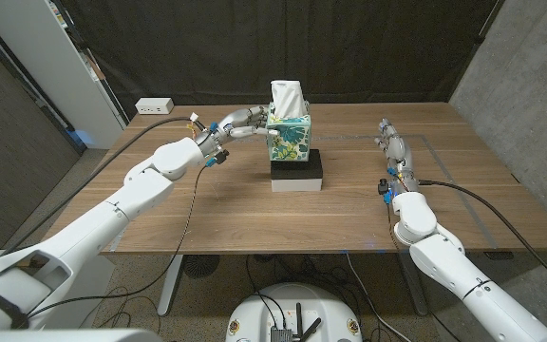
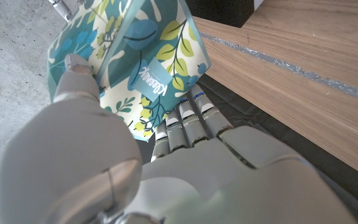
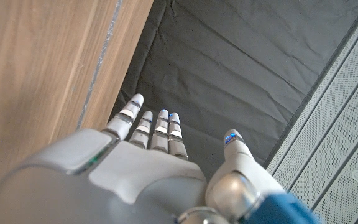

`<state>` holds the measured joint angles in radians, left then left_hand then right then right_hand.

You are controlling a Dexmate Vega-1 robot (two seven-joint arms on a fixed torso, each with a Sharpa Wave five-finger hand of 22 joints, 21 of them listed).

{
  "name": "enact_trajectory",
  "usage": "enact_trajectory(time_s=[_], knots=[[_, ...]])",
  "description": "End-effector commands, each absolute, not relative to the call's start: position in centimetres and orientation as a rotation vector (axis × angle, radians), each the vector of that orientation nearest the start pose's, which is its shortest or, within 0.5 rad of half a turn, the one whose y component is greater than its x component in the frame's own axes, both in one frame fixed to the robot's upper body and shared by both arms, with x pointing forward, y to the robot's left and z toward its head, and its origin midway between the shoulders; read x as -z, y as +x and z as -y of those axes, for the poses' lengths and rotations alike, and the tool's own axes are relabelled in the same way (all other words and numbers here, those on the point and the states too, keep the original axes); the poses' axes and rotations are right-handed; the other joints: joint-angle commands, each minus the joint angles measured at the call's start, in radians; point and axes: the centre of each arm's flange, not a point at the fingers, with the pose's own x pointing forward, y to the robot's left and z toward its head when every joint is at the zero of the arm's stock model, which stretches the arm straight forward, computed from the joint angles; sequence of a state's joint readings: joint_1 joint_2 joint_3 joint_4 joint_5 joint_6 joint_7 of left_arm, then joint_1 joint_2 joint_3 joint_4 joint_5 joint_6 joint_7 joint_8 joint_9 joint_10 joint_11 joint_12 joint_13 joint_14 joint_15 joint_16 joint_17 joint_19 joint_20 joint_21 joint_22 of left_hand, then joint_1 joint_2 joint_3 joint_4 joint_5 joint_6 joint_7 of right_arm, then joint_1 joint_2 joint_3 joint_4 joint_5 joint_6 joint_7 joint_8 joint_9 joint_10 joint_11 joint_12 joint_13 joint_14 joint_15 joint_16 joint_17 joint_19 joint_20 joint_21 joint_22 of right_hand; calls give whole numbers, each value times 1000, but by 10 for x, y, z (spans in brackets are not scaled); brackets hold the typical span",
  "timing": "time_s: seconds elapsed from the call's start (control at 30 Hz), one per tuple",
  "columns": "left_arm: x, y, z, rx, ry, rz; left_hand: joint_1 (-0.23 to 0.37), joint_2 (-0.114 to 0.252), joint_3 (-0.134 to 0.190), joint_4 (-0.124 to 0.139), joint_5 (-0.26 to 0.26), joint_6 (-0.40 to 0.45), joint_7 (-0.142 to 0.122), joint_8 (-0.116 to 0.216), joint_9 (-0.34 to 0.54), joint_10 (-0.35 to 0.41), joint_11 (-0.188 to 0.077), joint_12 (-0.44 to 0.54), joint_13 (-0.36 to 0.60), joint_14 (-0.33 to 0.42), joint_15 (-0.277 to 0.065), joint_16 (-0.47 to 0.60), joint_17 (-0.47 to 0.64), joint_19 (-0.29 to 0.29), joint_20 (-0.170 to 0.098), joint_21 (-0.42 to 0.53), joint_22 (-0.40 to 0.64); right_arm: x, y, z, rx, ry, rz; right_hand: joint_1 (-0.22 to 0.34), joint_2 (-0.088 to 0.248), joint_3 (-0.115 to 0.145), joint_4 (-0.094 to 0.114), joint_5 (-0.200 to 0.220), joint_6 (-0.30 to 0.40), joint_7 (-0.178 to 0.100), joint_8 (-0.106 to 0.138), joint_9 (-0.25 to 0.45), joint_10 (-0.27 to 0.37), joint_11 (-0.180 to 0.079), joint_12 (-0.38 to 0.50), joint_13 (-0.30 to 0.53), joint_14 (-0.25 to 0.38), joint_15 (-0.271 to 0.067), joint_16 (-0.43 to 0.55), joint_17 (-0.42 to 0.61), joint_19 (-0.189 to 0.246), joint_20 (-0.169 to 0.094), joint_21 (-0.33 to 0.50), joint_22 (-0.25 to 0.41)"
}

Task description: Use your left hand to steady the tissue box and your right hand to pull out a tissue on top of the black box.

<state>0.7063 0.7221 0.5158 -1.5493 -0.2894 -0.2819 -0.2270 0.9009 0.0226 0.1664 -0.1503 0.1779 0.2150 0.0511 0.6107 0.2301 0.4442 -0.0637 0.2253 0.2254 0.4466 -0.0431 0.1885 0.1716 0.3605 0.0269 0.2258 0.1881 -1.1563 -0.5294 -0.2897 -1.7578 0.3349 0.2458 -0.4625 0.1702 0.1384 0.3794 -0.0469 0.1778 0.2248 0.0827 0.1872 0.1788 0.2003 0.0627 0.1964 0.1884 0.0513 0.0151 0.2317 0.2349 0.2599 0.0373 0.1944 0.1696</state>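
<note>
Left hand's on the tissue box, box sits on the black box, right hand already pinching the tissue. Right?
Not quite. The head view shows the right hand away from the tissue, open, holding nothing. The rest stands: the left hand grips the tissue box, which sits on the black box.

— Item one, the backdrop?
— A black curtain (image 1: 254, 47) is hanging across the whole rear, falling in soft folds behind the wooden surface (image 1: 207, 204).

— Item two, the sides?
— A grey concrete wall (image 1: 530, 85) is rising beside the surface on one side; a white cabinet (image 1: 65, 66) is standing at the other, next to a darker grey panel.

— Item three, small fittings?
— A white power strip (image 1: 154, 105) is lying at the surface's far corner. Grey tape lines (image 1: 463, 190) are running along the wood. Grey carpet (image 1: 27, 190) is showing below.
</note>
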Motion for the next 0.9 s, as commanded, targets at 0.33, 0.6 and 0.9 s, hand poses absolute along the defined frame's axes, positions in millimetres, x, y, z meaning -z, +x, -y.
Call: enact_trajectory(time_s=[0.33,0.6,0.9], knots=[[-56,588,-216,508,649,775,-3,10,9,-3,5,32,34,10,2,4,1,-4,6,-3,-26,-1,2,-1,-4,-4,4,18,537,266,105,-50,760,7,27,6,6,7,12,6,4,2,9,10,1,2,8,3,6,6,14,6,9,3],[-54,587,-216,507,650,774,-4,10,9,-3,5,33,33,11,2,4,-1,-5,6,-2,-28,-1,2,-1,-5,-3,4,8,531,265,103,-68,780,8,27,7,6,7,12,7,4,2,9,10,1,2,9,4,7,7,17,5,9,3],[-52,586,-218,503,649,770,-6,10,10,-2,5,33,33,12,2,5,0,-6,7,-3,-27,-1,1,-2,-5,-4,4,-4,525,262,115,-94,790,7,27,9,9,7,12,10,4,2,10,13,2,2,12,6,8,8,27,5,11,3]])
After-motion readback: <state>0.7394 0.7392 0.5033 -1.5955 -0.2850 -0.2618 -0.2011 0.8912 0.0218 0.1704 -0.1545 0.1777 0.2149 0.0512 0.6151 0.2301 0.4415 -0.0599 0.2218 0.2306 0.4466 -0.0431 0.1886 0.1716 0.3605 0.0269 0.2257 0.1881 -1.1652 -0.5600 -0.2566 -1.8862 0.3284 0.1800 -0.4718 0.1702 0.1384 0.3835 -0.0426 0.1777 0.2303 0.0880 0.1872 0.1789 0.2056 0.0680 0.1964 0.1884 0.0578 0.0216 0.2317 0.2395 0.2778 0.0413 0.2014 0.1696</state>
